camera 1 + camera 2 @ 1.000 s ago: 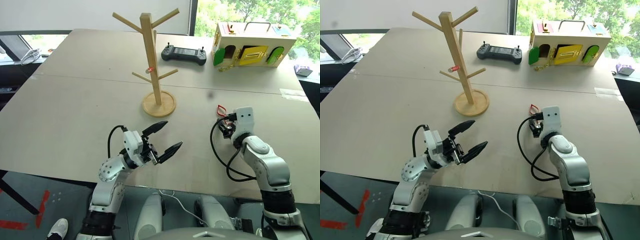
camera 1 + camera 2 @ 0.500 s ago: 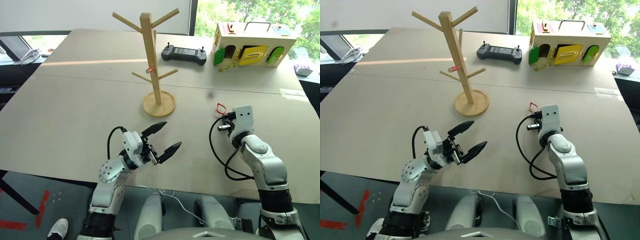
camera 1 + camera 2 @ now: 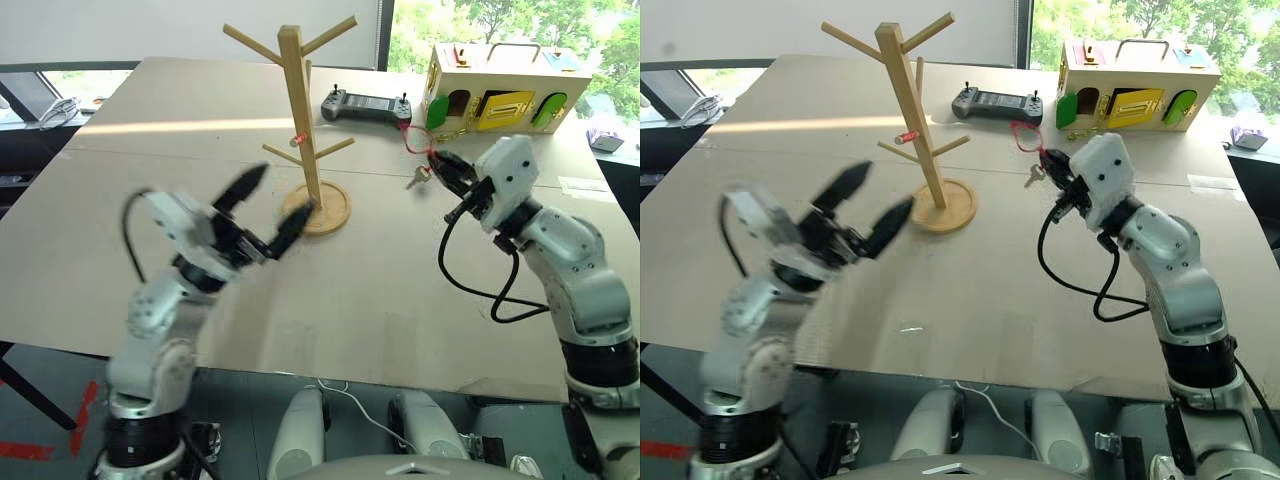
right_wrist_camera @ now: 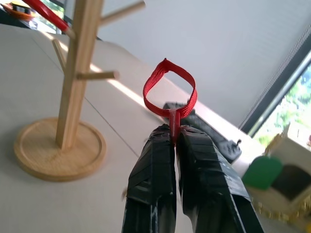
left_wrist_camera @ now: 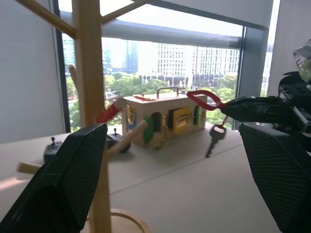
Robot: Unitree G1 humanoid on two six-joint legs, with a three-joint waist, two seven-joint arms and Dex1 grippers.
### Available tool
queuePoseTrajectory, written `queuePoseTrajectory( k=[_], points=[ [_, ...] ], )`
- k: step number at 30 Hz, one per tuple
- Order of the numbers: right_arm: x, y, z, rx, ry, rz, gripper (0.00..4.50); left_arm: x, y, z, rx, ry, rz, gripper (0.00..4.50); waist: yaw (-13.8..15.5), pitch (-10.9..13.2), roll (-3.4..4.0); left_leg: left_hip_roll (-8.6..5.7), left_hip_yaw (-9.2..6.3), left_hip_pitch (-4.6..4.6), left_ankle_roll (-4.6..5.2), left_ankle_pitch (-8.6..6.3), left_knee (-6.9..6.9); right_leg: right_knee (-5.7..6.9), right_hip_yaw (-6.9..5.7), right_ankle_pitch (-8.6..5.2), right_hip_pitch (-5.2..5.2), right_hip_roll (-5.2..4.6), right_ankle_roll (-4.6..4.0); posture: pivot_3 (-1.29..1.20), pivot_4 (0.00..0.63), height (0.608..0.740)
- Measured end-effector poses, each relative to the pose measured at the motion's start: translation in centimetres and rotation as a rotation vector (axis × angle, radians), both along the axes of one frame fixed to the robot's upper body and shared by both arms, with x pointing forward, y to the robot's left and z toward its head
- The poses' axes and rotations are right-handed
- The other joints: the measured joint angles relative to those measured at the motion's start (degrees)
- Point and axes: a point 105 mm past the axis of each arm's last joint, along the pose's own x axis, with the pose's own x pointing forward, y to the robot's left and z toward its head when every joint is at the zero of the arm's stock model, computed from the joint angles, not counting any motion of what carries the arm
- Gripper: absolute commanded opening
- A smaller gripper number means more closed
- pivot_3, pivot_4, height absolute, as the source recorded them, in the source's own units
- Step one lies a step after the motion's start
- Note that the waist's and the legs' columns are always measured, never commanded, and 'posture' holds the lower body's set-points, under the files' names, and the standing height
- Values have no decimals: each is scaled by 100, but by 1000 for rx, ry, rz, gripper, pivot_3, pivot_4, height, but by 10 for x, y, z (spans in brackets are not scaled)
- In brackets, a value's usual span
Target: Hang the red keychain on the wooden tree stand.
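The red keychain (image 3: 412,141) hangs off the table, its red loop (image 4: 170,90) sticking up from my right gripper (image 3: 436,162), which is shut on its base. The little silver key (image 3: 416,180) dangles beneath. The wooden tree stand (image 3: 300,110) stands on its disc base (image 3: 335,207) at mid-table, to the left of the keychain and apart from it. My left gripper (image 3: 268,208) is raised and open just left of the stand's base, holding nothing. In the left wrist view the stand's pole (image 5: 90,73) is close, with the keychain (image 5: 206,100) beyond it.
A black controller (image 3: 367,105) lies behind the stand. A pale wooden box (image 3: 505,90) with green and yellow doors sits at the table's back right. A tape seam (image 3: 150,155) crosses the tabletop. White cables (image 3: 60,110) lie off the table's left edge.
My right gripper shut on the keychain, lifted it off the table and carried it up and left toward the stand. My left gripper rose from the front edge, staying open.
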Motion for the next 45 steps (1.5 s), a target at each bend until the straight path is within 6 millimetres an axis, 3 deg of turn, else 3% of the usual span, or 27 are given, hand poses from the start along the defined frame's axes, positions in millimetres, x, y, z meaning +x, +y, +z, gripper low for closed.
queuePoseTrajectory(
  k=[5, 9, 16, 20, 25, 33, 45],
  points=[
    [-1, 22, -2, -89, -94, 85, 32, -4, 11, 7, 20, 101, -29, 4500, 5, 3, -3, 0, -1, -1, -1, 0, 0, 0, -3, 0, -1, -1, -1, 0, 150, 740],
    [3, 27, -10, -149, -146, 98, 32, -8, 20, 18, 62, 131, -47, 4500, 12, 4, -4, 0, 0, 0, -1, 0, 0, 0, -3, 0, -1, -1, -1, 0, 150, 740],
    [6, 38, -24, -212, -170, 128, 32, -1, 35, 12, 164, 250, -106, 4500, 8, 8, -2, 1, -1, 2, -2, 1, -2, 4, -4, 0, -5, 1, -2, 0, 150, 740],
    [4, 47, -20, -190, -202, 153, 32, 8, 55, 24, 152, 252, -98, 4500, 5, 9, -1, 1, 1, 0, -2, 1, -3, 4, -4, -1, -6, 1, -2, 0, 150, 740],
    [-3, 60, -9, -154, -269, 202, 32, 14, 63, 31, 156, 244, -112, 4500, 6, 13, -5, 2, -1, -1, -2, 1, -5, 3, -7, 0, -6, 0, -2, 0, 150, 740],
    [-13, 86, -3, -111, -287, 288, 32, 20, 63, 21, 214, 287, -149, 4500, 2, 15, -5, 3, 1, -2, -3, 2, -5, 7, -6, 0, -9, -1, -2, 0, 150, 740],
    [9, 114, -11, -132, -266, 278, 32, 22, 67, 16, 238, 299, -137, 4500, -1, 15, -5, 3, 1, -2, -4, 2, -5, 9, -6, 0, -13, -1, -3, 0, 150, 740]
  ],
)
